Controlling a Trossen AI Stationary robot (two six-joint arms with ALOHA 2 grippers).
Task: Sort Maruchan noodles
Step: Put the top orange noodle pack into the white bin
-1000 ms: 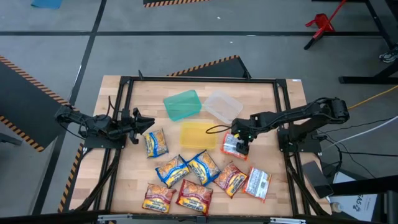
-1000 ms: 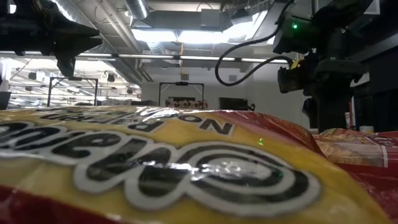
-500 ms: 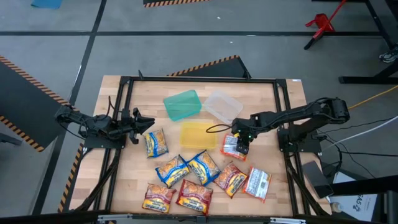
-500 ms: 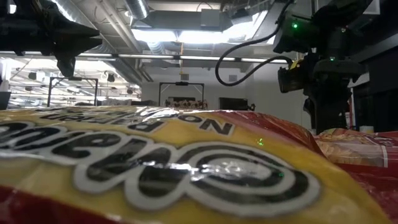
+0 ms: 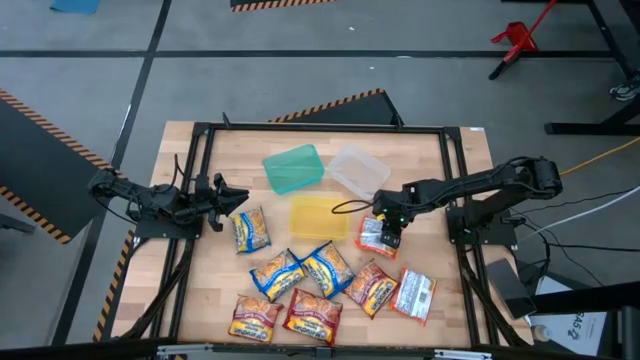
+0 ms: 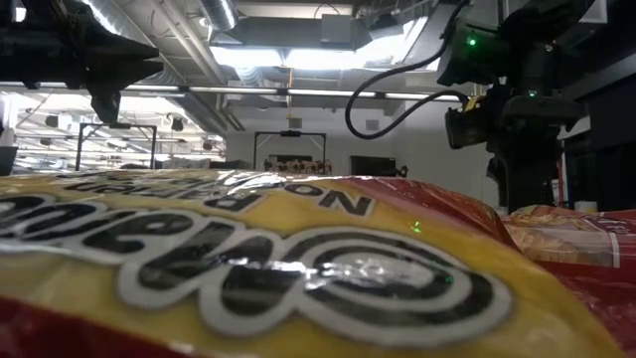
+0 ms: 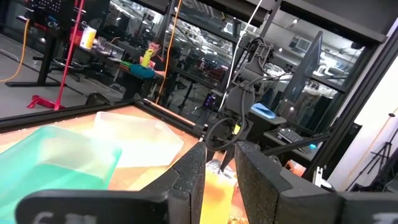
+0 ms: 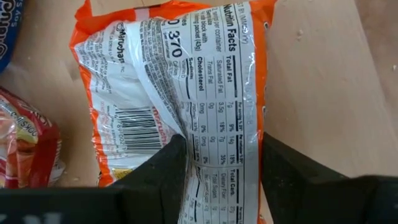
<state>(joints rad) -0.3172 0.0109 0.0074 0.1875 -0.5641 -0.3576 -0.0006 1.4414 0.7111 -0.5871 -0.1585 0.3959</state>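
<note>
Wood tabletop (image 5: 420,160) w/ black frame, grey floor around; right hand (image 5: 388,236) pinching orange packet (image 5: 372,236), left hand (image 5: 236,199) barely apart, empty.

Orange-white packet (image 8: 186,99); teal container (image 5: 293,167); yellow container (image 5: 318,216); blue-yellow packets (image 5: 300,271).

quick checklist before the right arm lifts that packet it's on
1. Right gripper on the orange-and-white packet: ok, fingers pinch its middle.
2. Packet off the table: not ok, it lies flat.
3. Neighbouring red packet free of the grip: ok, it lies beside.
4. Yellow container clear of packets: ok.
5. Left gripper out of the way: ok, at the table's left edge.
6. Grip firmness: cannot tell.
</note>
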